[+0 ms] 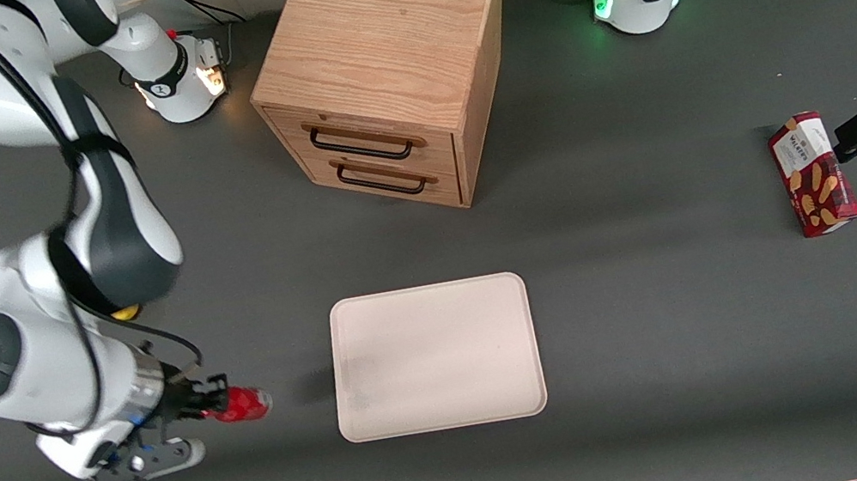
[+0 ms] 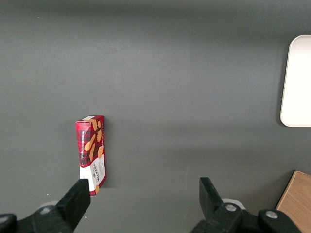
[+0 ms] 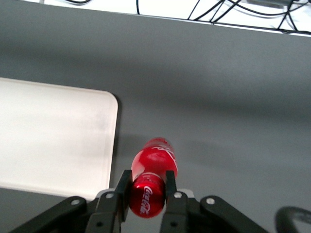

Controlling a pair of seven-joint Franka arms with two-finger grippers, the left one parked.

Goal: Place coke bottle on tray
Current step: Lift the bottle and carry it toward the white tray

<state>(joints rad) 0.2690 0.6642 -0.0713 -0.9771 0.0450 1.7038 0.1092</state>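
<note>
The coke bottle [image 1: 240, 404] [image 3: 154, 167] is small and red, and it hangs well above the table toward the working arm's end. My gripper [image 1: 210, 403] [image 3: 146, 182] is shut on its cap end, one finger on each side of the red cap. The bottle's clear base points down at the table, and the tray [image 1: 435, 357] [image 3: 53, 136] is a flat cream-white rectangle with rounded corners that has nothing on it. A strip of bare table separates bottle and tray.
A wooden drawer cabinet [image 1: 386, 65] with two black handles stands farther from the front camera than the tray. A red snack box [image 1: 813, 173] [image 2: 92, 154] lies toward the parked arm's end. Cables run along the table's edge in the right wrist view.
</note>
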